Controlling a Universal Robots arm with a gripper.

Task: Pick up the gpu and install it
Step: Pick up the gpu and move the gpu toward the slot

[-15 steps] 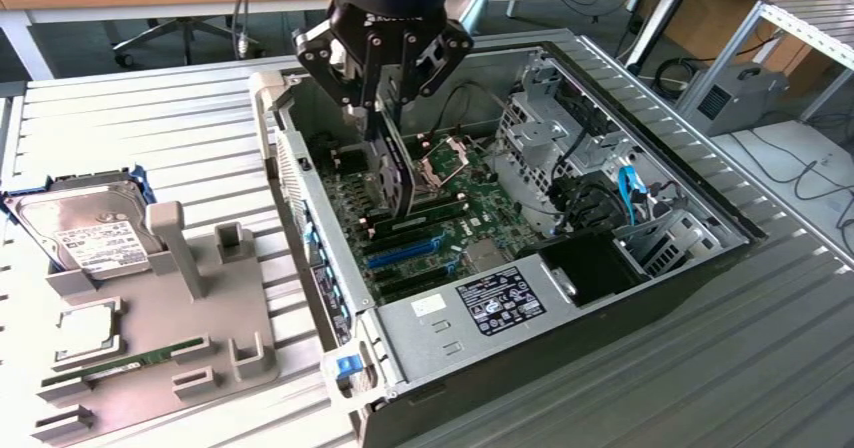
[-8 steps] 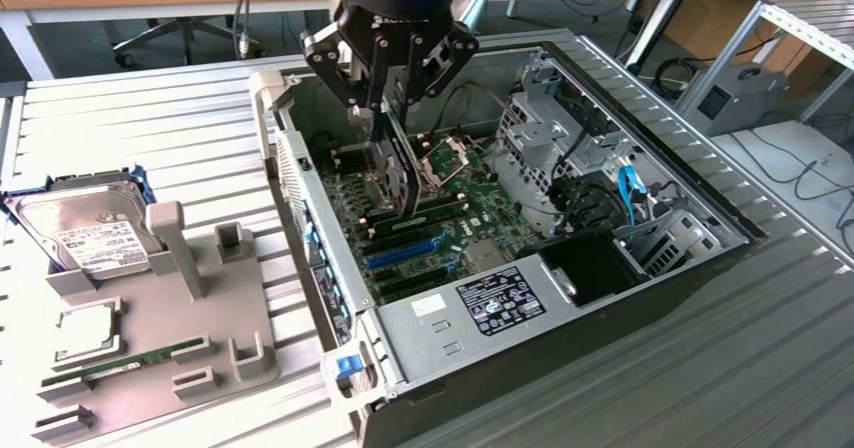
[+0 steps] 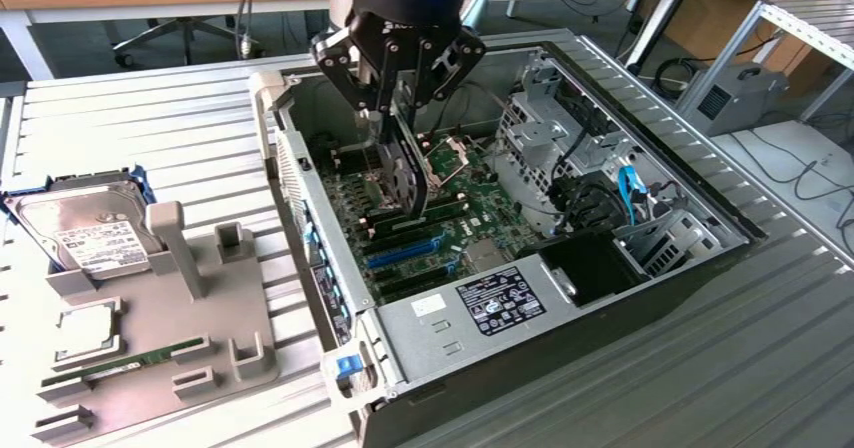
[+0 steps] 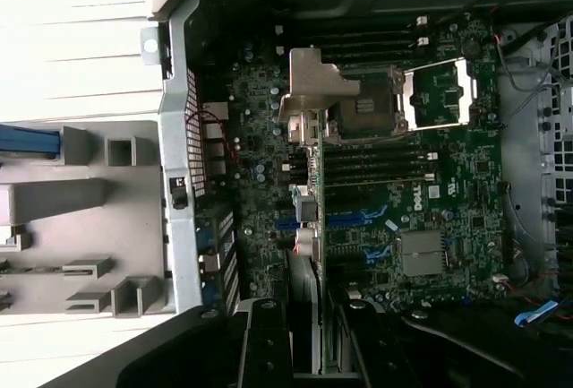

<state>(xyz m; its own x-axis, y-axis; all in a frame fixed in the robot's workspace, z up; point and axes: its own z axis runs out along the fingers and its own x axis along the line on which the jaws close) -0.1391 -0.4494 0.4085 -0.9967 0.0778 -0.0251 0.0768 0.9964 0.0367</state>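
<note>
The gpu (image 3: 404,173) hangs on edge inside the open computer case (image 3: 441,313), with my gripper (image 3: 400,103) shut on its top edge. Its lower edge is just above the motherboard (image 3: 470,200), near the blue expansion slots (image 3: 400,255). In the wrist view the gpu (image 4: 317,191) appears edge-on, its silver end bracket (image 4: 313,83) pointing away towards the case's rear wall. The gripper (image 4: 313,339) has a black finger on each side of the card. Whether the card touches a slot is hidden.
A grey holder tray (image 3: 200,298) lies at the exterior view's left, carrying a silver hard drive (image 3: 87,236), a processor chip (image 3: 87,330) and a green memory stick (image 3: 127,361). Inside the case a drive cage (image 3: 541,133) and a blue cable (image 3: 627,196) stand right of the board.
</note>
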